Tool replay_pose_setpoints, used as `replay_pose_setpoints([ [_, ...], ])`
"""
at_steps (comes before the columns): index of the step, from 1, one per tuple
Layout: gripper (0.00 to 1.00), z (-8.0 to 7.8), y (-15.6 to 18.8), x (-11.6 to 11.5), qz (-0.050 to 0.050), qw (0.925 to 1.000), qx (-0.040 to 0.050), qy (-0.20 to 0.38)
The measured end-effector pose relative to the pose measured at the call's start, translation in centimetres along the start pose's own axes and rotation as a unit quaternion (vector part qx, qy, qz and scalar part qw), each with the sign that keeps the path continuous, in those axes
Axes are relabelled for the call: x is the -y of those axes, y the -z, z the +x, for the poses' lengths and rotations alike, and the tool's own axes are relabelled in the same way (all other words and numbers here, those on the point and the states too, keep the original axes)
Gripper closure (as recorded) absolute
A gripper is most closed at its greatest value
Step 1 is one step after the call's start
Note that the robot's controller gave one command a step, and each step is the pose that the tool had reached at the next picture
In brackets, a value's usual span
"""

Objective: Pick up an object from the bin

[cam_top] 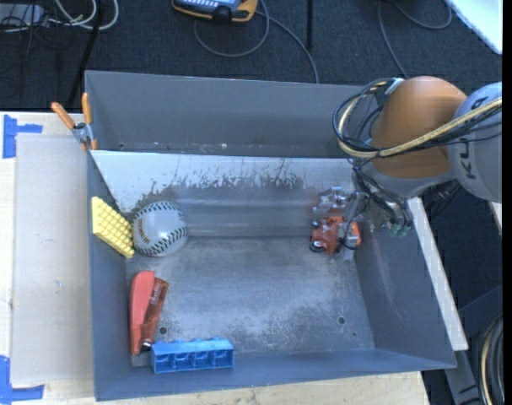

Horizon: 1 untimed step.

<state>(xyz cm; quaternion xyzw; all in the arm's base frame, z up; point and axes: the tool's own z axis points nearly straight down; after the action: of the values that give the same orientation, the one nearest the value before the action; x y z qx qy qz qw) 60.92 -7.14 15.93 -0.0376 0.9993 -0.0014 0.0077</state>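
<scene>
— Where is the gripper (338, 226)?
— Low at the right side of the bin (239, 125), right over a small red-orange toy (325, 238) close to the right wall. I cannot tell whether it is open or closed.
— Why there?
— Likely because that toy lies alone.
— Its long axis?
— Too hidden to judge.
— And the rest?
— Well apart, on the left: white ball (158, 229), yellow block (110, 226), red tool (146, 309), blue brick (192, 355).
</scene>
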Motion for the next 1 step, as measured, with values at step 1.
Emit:
replay_pose_setpoints([
  [1, 1.00, 0.38, 3.44, -0.35, -0.002, 1.0000, -0.0056, 0.003],
])
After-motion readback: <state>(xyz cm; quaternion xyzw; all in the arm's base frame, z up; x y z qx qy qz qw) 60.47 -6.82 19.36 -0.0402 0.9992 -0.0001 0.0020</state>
